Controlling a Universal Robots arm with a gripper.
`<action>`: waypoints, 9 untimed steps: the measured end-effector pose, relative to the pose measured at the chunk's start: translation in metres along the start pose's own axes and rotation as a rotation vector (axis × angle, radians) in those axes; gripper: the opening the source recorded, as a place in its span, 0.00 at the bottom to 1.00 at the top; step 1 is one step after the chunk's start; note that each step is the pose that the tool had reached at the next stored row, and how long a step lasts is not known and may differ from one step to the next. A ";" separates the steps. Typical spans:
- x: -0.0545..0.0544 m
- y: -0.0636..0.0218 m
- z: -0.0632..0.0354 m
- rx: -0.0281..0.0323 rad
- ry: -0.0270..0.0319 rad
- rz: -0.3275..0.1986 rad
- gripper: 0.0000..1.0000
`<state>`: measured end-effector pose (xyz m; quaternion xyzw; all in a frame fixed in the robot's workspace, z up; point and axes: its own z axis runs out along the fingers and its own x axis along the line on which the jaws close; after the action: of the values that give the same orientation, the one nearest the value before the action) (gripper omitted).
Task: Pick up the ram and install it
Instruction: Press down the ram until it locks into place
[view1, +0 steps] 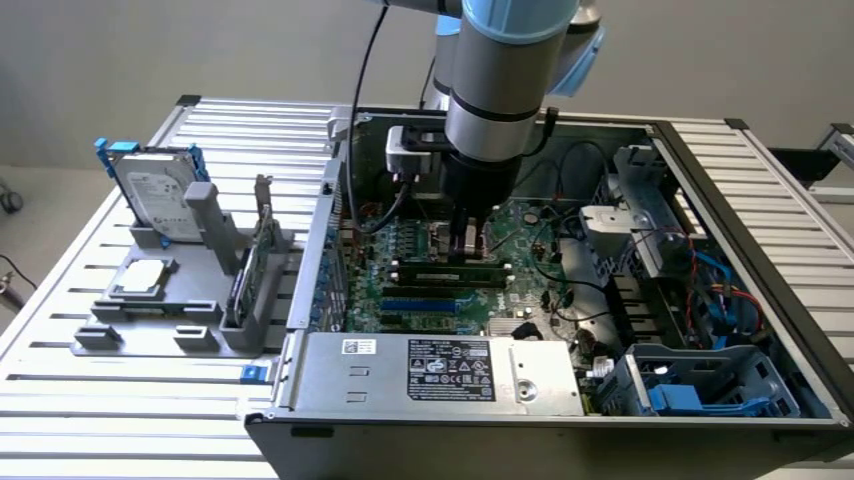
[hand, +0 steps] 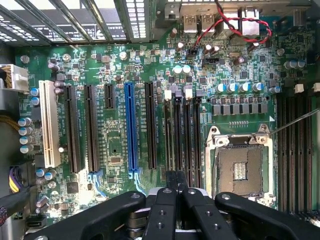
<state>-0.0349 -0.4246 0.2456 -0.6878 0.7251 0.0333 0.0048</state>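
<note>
Arm: grey UR arm reaching straight down into open PC case (view1: 747, 300), over motherboard (view1: 441, 280).
Claw: claw (view1: 466, 250) w/ black fingers (hand: 176, 187) pressed together, tips down at the black memory slots (hand: 182, 135).
Ram: ram (view1: 451, 270), long thin stick, lying in a slot on the board right under the fingertips; fingers don't pinch it, can't tell if they touch its top edge.
Rack: grey holder (view1: 174, 300) on slatted tabletop (view1: 120, 400), toward exterior view's left, w/ hard drive (view1: 158, 195) standing upright.
Socket: empty CPU socket (hand: 240, 167) just beside the slots.
</note>
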 end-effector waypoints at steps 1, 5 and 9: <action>0.000 0.0000 0.0008 0.0005 0.0001 -0.001 0.11; -0.003 0.0000 0.0054 0.0059 0.0013 -0.005 0.11; -0.004 -0.0001 0.0073 0.0070 0.0014 -0.007 0.11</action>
<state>-0.0349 -0.4200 0.2386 -0.6903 0.7228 0.0303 0.0068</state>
